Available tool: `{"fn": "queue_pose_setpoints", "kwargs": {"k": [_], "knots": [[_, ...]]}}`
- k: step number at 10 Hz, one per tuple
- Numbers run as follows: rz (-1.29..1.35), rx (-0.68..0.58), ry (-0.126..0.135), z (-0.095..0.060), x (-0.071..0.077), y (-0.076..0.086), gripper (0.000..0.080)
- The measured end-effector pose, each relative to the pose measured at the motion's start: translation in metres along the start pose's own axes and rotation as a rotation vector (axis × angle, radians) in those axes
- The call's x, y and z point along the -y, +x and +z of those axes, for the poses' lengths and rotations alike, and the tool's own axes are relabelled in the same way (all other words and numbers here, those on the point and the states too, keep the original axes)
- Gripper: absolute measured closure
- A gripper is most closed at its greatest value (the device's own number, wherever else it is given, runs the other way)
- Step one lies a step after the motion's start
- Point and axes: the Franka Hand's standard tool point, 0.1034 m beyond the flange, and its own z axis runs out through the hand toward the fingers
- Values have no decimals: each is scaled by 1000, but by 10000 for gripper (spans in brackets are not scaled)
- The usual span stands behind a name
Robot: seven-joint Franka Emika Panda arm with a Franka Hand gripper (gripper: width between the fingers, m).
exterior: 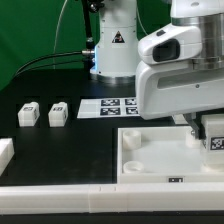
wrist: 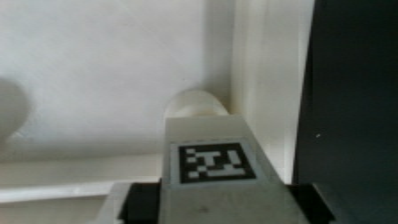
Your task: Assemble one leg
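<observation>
My gripper (exterior: 207,125) is shut on a leg (exterior: 214,136), a small white block with a black-and-white tag, at the exterior view's right. It holds the leg upright over the near right corner of the large white panel (exterior: 160,158). In the wrist view the leg (wrist: 215,150) sits between the two dark pads (wrist: 146,200) of the gripper (wrist: 217,205), its rounded end pointing down at the panel (wrist: 107,60). I cannot tell whether the leg touches the panel. Two more legs (exterior: 29,113) (exterior: 58,113) lie on the black table at the left.
The marker board (exterior: 118,104) lies behind the panel, in front of the robot base (exterior: 112,50). A white part (exterior: 5,150) sits at the left edge. A long white rail (exterior: 90,195) runs along the front. A round socket (wrist: 7,108) shows in the panel.
</observation>
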Motion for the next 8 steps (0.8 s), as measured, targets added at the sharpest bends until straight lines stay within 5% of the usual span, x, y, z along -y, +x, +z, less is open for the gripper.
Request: {"fn": "queue_pose_setpoints", "kwargs": {"k": [8], "knots": [[867, -28, 28, 2, 2, -4, 504]]}}
